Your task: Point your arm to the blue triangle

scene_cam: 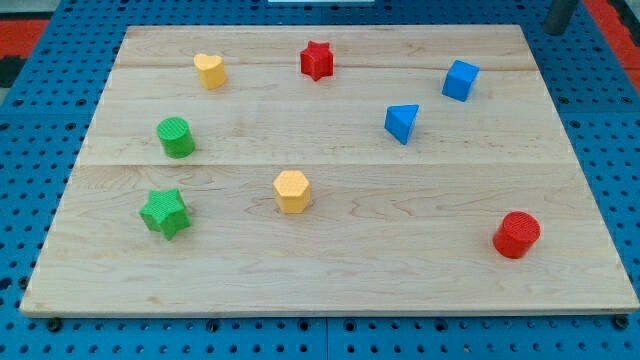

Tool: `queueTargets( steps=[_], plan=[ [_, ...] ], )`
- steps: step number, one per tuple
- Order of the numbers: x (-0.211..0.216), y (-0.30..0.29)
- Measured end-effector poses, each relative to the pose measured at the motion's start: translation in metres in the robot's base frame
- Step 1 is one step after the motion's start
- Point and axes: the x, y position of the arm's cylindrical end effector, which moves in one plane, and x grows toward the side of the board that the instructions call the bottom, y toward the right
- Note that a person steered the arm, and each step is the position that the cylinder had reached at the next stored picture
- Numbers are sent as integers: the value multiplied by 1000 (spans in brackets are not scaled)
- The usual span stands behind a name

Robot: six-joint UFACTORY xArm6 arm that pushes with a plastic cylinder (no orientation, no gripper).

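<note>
a pale wooden surface (330, 275) holds scattered plastic blocks; the blue triangular block (401, 123) sits right of centre toward the view's top, near a blue cube (460, 80). only a dark rod (560, 15) shows at the top right corner. its tool end is hidden, so its state cannot be told, and a careless approach might nudge the cube or overshoot.

My tip (556, 30) sits at the view's top right, well apart from the blue triangle (401, 123).
</note>
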Motion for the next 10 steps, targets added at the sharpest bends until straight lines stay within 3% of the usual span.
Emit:
queueTargets(
  steps=[3, 6, 7, 9, 10],
  plan=[
    [5, 0],
    [210, -14],
    [209, -77],
    [119, -186],
    [139, -263]
  ],
)
